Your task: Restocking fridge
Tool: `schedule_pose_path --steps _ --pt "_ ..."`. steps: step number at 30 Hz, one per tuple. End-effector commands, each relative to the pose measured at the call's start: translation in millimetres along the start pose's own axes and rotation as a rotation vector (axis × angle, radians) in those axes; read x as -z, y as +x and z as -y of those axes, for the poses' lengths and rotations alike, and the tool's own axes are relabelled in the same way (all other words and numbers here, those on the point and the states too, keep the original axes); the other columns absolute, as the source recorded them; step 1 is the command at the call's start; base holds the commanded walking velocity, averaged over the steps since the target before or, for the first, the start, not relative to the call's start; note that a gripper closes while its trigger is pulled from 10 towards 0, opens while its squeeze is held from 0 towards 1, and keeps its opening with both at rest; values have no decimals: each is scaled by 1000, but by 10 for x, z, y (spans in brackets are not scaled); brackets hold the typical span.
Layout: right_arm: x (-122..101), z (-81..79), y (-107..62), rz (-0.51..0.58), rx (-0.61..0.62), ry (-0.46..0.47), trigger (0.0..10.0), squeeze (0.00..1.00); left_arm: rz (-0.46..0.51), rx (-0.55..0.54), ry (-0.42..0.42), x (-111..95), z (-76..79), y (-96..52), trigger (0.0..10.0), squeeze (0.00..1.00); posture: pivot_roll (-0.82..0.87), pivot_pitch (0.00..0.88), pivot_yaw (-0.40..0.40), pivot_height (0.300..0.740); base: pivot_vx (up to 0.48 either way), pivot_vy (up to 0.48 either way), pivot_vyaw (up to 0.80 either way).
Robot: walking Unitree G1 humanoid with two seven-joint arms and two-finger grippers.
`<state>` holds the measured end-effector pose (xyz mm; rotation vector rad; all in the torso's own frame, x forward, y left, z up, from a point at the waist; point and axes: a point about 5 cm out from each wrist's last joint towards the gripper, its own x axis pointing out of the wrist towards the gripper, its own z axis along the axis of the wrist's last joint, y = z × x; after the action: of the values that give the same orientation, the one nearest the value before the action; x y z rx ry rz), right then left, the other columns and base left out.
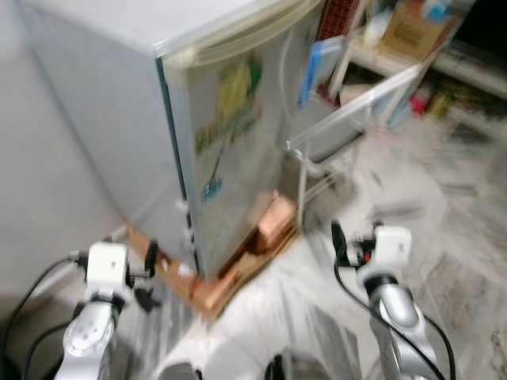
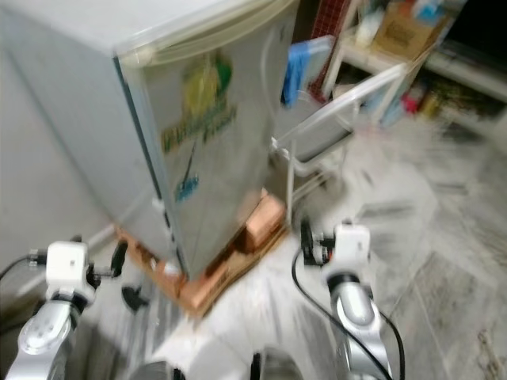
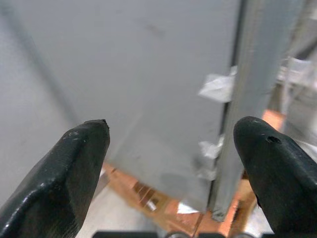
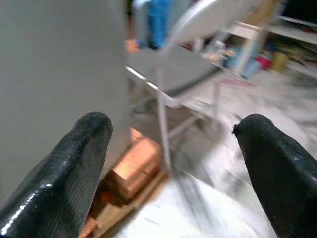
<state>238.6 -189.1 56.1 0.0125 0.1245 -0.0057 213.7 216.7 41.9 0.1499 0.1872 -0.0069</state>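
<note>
Early stage, nothing restocked yet. Small grey fridge with green door sticker sits on brown wooden pallet, door looks closed, though frames are blurred. Left gripper and right gripper both spread wide, empty, near fridge base.

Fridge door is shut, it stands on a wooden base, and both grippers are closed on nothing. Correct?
Not quite: both are open. The left wrist view shows the left gripper spread wide, the right wrist view the right gripper likewise. The fridge is shut, on its wooden base.
</note>
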Motion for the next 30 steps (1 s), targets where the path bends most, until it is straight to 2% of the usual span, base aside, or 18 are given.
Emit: schedule_pose_path --steps 1,10,21,30 --pt "0 82 -12 -7 28 -12 10000 0 10 41 0 -20 103 21 10000 0 -7 61 -38 740 0 480 -800" --pt "-4 71 -6 -6 25 -11 10000 0 12 49 8 -27 103 28 10000 0 -4 61 -36 740 0 386 -800" --pt "-7 69 -2 -8 10 -14 10000 0 14 62 9 -27 105 21 10000 0 -1 65 -44 740 0 0 -800" --pt "-13 62 6 -9 1 -20 10000 0 30 82 -16 -71 39 62 10000 0 2 70 -45 740 0 0 -800"
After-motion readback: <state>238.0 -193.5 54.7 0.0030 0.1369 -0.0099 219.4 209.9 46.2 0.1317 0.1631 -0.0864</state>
